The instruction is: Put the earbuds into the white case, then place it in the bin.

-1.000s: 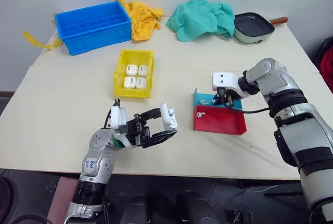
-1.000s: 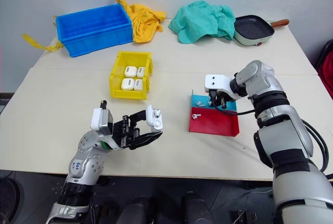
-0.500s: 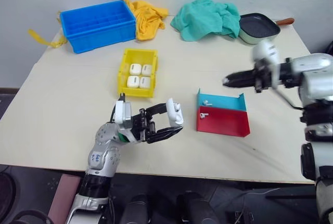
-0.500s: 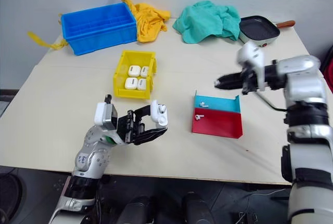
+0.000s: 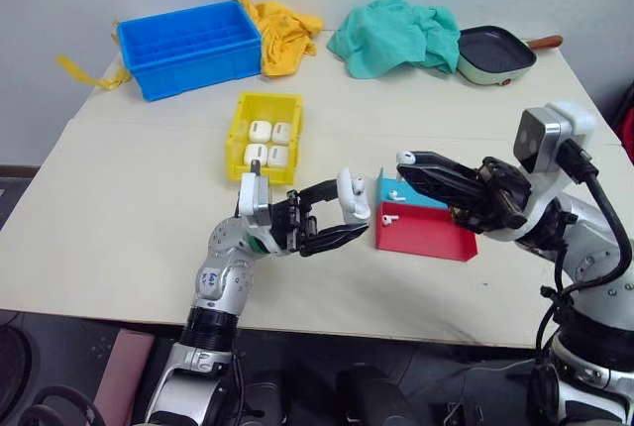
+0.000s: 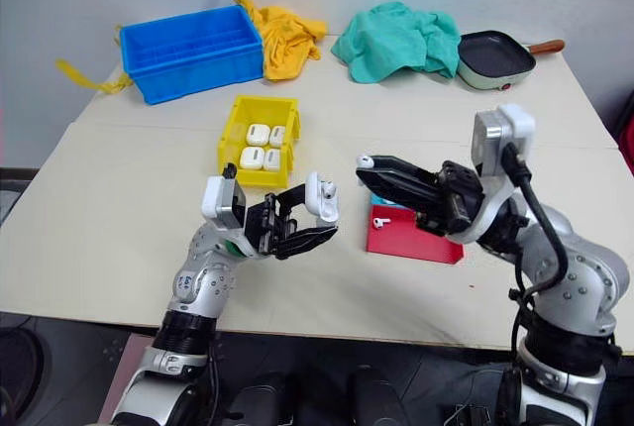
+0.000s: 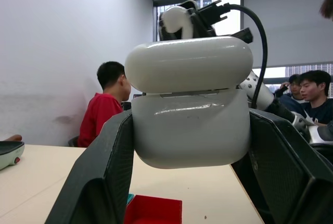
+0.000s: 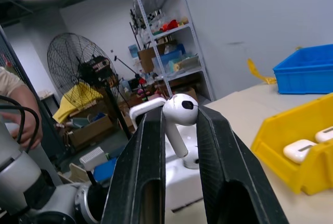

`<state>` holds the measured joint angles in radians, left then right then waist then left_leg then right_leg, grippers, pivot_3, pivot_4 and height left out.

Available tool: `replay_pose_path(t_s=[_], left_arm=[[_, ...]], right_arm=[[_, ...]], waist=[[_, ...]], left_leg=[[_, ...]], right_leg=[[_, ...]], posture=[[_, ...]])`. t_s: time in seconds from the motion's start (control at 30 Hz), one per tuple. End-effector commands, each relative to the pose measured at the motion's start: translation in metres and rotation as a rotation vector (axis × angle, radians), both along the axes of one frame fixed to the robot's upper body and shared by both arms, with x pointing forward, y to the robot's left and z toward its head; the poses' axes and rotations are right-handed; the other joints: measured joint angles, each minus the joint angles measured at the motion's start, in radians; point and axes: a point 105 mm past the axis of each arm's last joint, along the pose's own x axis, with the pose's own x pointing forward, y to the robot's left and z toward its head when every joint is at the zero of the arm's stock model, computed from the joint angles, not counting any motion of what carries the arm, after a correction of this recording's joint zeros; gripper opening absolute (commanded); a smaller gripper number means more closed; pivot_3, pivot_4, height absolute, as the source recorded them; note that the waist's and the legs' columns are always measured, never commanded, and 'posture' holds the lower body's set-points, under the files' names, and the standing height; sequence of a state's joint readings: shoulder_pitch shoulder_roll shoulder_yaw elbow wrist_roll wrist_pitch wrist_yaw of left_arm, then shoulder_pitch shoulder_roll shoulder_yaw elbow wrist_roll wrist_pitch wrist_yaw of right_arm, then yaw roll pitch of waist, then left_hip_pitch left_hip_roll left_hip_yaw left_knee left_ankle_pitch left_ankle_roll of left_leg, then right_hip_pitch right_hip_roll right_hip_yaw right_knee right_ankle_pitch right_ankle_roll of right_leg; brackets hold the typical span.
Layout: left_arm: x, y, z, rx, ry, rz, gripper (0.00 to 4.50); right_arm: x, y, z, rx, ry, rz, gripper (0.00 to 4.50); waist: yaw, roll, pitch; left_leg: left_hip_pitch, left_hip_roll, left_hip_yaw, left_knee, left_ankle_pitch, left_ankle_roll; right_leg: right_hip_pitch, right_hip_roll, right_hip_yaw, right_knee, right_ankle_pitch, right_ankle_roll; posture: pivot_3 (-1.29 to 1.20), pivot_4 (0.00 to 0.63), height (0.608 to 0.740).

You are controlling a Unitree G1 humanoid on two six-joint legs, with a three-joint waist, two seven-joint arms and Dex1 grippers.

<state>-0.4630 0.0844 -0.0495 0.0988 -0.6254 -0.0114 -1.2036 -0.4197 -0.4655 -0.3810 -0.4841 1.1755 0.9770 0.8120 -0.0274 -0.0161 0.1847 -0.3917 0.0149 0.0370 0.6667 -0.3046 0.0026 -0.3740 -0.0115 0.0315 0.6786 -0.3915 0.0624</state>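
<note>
My left gripper (image 5: 349, 212) is shut on the white case (image 7: 190, 125), held above the table's front middle with its lid (image 7: 190, 62) hinged open. Just to its right, my right gripper (image 5: 407, 165) points at the case and is shut on one earbud (image 8: 180, 110), pinched between its fingertips, stem hanging down. The earbud (image 6: 366, 161) hangs a short gap from the open case. Two more earbuds lie in the red-and-blue tray (image 5: 426, 238), one (image 5: 393, 193) in the blue part and one (image 5: 388, 216) in the red part. The yellow bin (image 5: 267, 100) behind holds several white cases.
At the back of the table are a blue crate (image 5: 188, 45), a yellow cloth (image 5: 284, 30), a teal cloth (image 5: 391, 38) and a square pan (image 5: 495, 53). The left wrist view shows people sitting beyond the table, one in a red top (image 7: 101, 114).
My right gripper has lifted from the tray and swung back toward the left gripper, carrying an earbud. The left gripper has moved the open case slightly up and to the right.
</note>
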Motion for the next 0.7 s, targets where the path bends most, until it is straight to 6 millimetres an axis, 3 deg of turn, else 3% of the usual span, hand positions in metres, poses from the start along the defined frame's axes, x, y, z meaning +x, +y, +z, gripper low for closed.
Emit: replay_pose_path(t_s=[0.03,0.7], left_arm=[[-0.001,-0.003,0.006,-0.016,-0.032,-0.011,2.78],[-0.003,-0.009,0.006,-0.03,-0.046,-0.013,2.78]], right_arm=[[-0.009,0.007,0.003,0.011,-0.038,-0.001,0.42],[-0.007,0.022,-0.032,-0.097,-0.005,0.01,0.42]], waist=[[0.0,0.0,0.0],[0.0,0.0,0.0]], left_leg=[[0.0,0.0,0.0,0.0,0.0,0.0],[0.0,0.0,0.0,0.0,0.0,0.0]], right_leg=[[0.0,0.0,0.0,0.0,0.0,0.0],[0.0,0.001,0.001,-0.001,0.0,0.0]], posture=[[0.0,0.15,0.74],[0.0,0.15,0.74]])
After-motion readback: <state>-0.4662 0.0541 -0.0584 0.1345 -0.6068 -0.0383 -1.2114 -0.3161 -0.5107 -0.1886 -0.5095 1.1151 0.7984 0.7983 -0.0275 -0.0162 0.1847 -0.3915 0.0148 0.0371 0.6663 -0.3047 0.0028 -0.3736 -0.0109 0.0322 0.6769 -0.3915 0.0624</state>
